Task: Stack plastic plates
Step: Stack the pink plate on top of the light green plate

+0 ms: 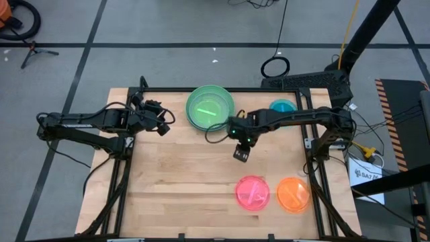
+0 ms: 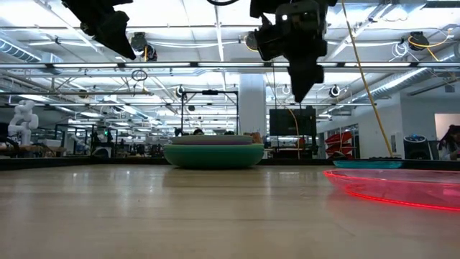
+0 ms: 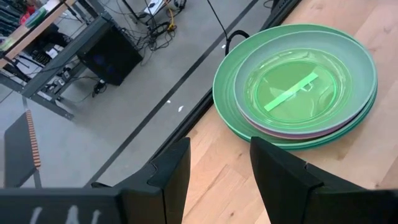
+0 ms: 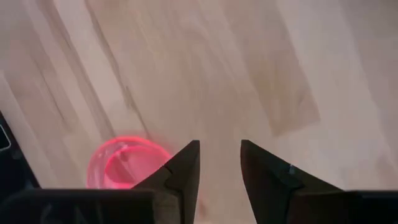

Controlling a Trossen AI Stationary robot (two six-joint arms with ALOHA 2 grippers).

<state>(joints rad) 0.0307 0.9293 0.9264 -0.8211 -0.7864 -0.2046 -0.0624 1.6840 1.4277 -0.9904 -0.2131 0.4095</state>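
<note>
The plate stack (image 1: 209, 107), lime plate uppermost, sits at upper centre of the table (image 1: 175, 181). A blue plate (image 1: 283, 106) lies to its right. Pink plate (image 1: 252, 193) and orange plate (image 1: 293, 194) lie side by side at lower right. The right gripper (image 1: 241, 154) hangs mid-table, fingers apart, empty. The left gripper (image 1: 161, 124) waits left of the stack, fingers apart.

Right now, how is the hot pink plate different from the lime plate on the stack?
The lime plate lies on top of a stack of larger plates at the far edge of the table; the hot pink plate lies alone, flat on the wood near the front. The right gripper, open, hangs between them; the left gripper, open, waits beside the stack. Both plates are round, shallow and translucent.
</note>
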